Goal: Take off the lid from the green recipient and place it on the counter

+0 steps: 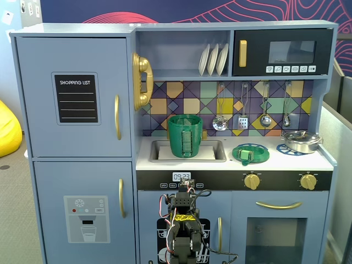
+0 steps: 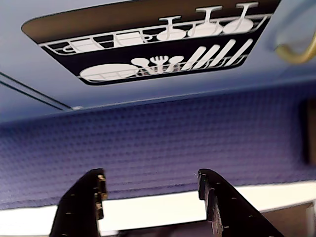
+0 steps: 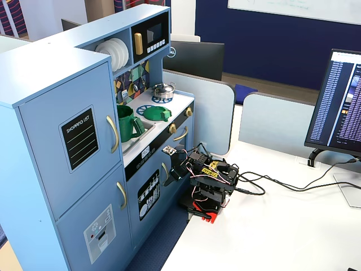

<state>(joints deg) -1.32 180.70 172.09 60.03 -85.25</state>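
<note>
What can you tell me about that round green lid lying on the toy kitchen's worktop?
The lid is a flat round disc that looks like glossy green plastic, with a small raised knob near its middle. It lies flat on the white counter, over a blue printed burner ring, to the right of the sink in a fixed view. It is off the green recipient, which stands open in the sink recess. A steel pan sits apart from it on the next burner. Nothing grips it.

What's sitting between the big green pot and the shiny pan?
The green lid lies flat on the counter between the green pot and the steel pan, seen in both fixed views.
</note>
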